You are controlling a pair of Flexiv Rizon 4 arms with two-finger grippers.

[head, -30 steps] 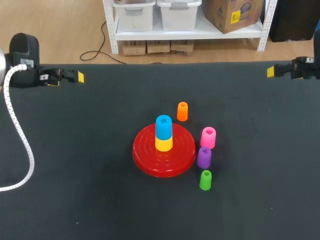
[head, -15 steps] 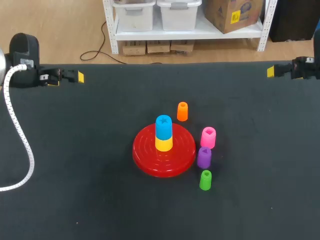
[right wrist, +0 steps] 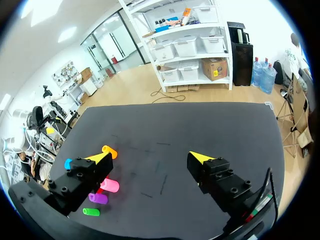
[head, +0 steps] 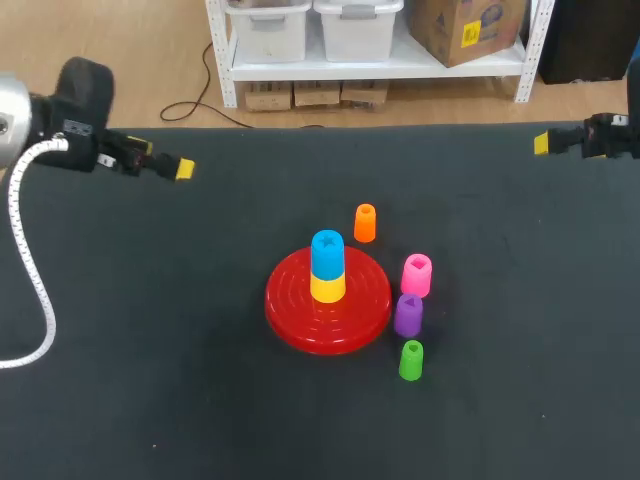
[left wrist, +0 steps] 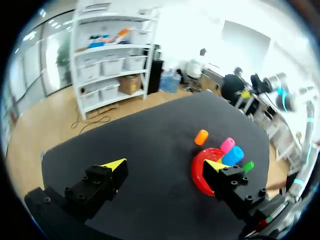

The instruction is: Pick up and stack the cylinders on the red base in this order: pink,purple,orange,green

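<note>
Red base [head: 296, 312]: one, near the middle of the black bench [head: 150, 390].
Stacked pieces: two are counted on the base, a blue cylinder [head: 327, 250] over a yellow cylinder [head: 327, 289].
Loose pieces: four are counted upright on the bench by the base's right rim: orange cylinder [head: 365, 223], pink cylinder [head: 417, 275], purple cylinder [head: 407, 315], green cylinder [head: 411, 360].
Left gripper [left wrist: 165, 165]: one; fingers spread, nothing held.
Right gripper [right wrist: 150, 156]: one; fingers spread, nothing held.
Obscured: in the left wrist view the purple cylinder is hidden behind the blue cylinder; in both wrist views the base is partly covered.
</note>
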